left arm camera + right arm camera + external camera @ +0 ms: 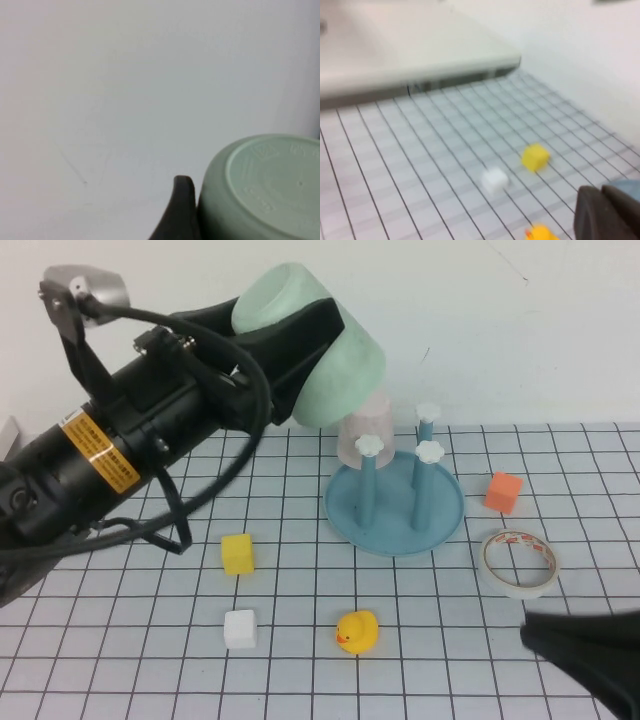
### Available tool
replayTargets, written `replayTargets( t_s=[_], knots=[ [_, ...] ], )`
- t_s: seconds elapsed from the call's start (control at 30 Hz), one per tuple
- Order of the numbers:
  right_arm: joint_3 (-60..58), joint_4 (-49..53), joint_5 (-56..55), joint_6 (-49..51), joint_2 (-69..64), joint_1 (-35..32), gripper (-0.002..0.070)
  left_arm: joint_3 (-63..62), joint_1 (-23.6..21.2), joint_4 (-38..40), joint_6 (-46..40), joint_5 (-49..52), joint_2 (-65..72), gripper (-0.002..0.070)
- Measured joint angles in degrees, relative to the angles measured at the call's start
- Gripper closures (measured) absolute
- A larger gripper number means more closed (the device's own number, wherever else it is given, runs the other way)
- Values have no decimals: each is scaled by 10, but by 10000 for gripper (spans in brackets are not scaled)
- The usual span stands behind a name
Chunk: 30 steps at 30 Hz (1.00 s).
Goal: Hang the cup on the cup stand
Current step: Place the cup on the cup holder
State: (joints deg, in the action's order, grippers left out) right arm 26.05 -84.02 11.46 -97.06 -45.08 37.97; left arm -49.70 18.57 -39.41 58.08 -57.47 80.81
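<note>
My left gripper [318,340] is raised at the back of the table and shut on the pale mint-green cup [340,360]. The cup is tilted, its mouth pointing down and to the right, just above the cup stand. In the left wrist view one dark finger [180,212] presses the side of the cup [270,192], whose base faces the camera. The blue cup stand [447,508] has upright pegs with white flower caps [429,451]. A pale pink cup [365,425] sits upside down on its back-left peg. My right gripper [585,645] is raised at the front right, shut and empty.
On the gridded mat lie a yellow cube [237,553], a white cube [240,628], a yellow rubber duck [357,631], an orange cube [503,492] and a roll of tape [517,562]. A white wall stands behind the stand.
</note>
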Motion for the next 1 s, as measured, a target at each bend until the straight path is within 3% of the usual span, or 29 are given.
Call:
replayTargets(
  t_s=[0.2, 0.57, 1.0],
  knots=[
    [-28, 81, -40, 4, 9, 0, 670, -26, 0, -26, -40, 68, 0, 99],
    [-65, 90, -151, 4, 11, 0, 671, -108, 0, -76, -41, 154, 30, 99],
    [-116, -76, -244, 4, 12, 0, 671, -222, 19, -81, 5, 120, 212, 99]
  ],
)
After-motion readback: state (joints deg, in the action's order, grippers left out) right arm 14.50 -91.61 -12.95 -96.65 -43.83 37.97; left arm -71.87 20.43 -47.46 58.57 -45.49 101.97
